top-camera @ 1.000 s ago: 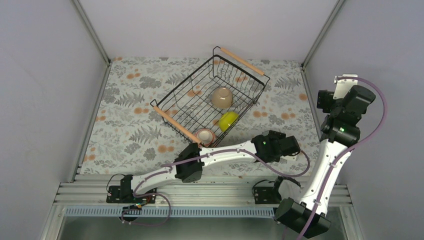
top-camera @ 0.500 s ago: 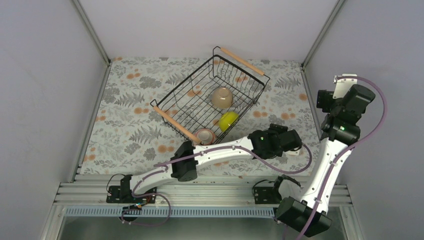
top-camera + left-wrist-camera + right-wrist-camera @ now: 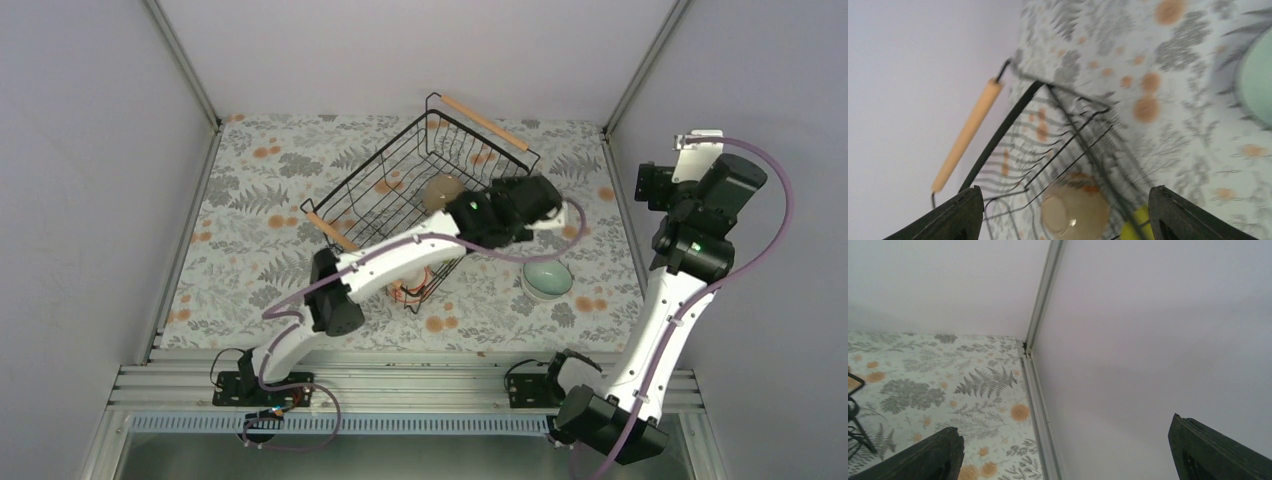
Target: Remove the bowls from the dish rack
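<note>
The table (image 3: 250, 230) wears a leaf-and-flower cloth, and the black wire dish rack (image 3: 380, 195) sits at an angle near its back. The left end effector (image 3: 1064, 190) hangs above the rack's right side, fingers spread wide and empty. The right end effector (image 3: 1065, 426) is raised by the right wall, also wide open and empty. A mint bowl (image 3: 547, 279) rests on the table just right of the rack. Inside the rack lie a tan bowl (image 3: 438, 190), a yellow-green bowl (image 3: 1137, 226) beside it, and a pinkish bowl (image 3: 412, 287) at the near corner.
</note>
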You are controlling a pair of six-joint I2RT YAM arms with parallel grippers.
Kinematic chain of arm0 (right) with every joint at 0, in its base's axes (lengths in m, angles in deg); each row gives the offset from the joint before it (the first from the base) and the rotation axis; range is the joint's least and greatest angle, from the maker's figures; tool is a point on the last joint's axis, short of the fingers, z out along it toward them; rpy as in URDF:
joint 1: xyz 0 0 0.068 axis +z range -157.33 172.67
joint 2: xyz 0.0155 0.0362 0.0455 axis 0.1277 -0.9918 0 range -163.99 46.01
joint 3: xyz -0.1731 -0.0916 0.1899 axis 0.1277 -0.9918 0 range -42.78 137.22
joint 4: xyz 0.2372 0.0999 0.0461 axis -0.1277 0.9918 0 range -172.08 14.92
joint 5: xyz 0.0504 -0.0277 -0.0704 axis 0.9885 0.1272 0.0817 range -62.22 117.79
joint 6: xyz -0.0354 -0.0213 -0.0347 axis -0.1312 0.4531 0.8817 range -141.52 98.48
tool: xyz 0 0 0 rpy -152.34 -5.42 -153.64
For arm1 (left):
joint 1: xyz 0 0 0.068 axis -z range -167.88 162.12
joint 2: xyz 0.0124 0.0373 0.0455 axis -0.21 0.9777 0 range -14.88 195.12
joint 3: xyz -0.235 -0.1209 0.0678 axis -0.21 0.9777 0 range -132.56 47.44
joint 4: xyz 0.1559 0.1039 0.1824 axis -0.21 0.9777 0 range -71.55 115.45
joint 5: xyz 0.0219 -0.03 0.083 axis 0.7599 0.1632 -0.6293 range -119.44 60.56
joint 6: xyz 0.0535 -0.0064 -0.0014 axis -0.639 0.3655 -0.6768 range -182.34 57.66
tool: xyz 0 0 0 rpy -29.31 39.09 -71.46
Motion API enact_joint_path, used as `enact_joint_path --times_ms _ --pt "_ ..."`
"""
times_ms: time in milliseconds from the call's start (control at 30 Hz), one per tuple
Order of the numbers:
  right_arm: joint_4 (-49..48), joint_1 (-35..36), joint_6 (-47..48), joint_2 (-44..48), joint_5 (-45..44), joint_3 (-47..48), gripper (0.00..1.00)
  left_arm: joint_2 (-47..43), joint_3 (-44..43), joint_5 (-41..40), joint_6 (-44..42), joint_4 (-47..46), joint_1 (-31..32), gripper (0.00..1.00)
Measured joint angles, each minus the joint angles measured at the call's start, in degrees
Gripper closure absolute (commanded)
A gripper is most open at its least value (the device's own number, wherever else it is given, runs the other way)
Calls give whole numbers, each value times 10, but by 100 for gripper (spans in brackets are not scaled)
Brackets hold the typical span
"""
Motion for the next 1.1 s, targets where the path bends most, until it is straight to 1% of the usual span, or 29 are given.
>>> enact_joint_path --times_ms 100,233,333,433,567,700,767,833,933,1000,1100 --pt "10 0 -4 -9 30 22 0 -21 3 -3 7 5 -36 18" --pt "42 -1 -1 -42 92 62 0 -37 2 4 13 13 -78 17" --pt "79 1 8 -89 144 100 0 -50 0 30 24 21 -119 17" --pt "116 22 19 -135 168 132 0 -77 5 69 46 27 -179 17" --pt "162 102 30 -188 176 178 0 -146 43 113 81 14 -270 15" --pt "195 210 30 -241 162 231 0 -220 82 162 119 -15 -354 9" --pt "209 271 27 -273 141 267 0 -250 101 183 136 -35 -389 7" --pt "226 321 24 -300 122 300 0 -274 124 196 150 -55 -416 6" --pt "244 395 19 -348 94 352 0 -288 150 212 165 -74 -439 4" --pt "248 435 19 -376 78 365 0 -288 167 222 174 -85 -452 0" --pt "263 481 20 -430 55 378 0 -282 192 246 186 -89 -475 0"
